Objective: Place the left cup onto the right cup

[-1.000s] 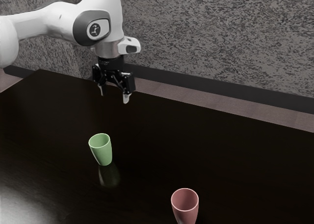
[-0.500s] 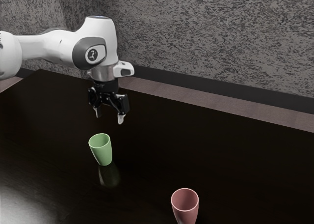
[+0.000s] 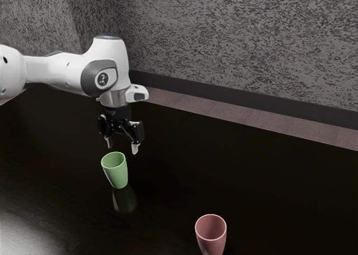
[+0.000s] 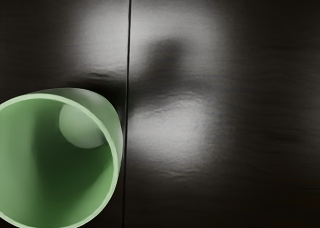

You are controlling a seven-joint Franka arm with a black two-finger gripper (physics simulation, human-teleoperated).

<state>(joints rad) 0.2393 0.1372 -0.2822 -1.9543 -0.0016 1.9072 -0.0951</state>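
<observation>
The gripper hangs wide open, holding nothing, just above the green cup. The green cup stands upright, pale, tapered, mouth up. Two cups in all: the pink cup stands well apart from it, on one dark table

Dim light overall. The glossy dark table carries a pale glare at the exterior view's near left and mirrors the green cup faintly below it. From the wrist, bright patches surround a dark shadow.
</observation>
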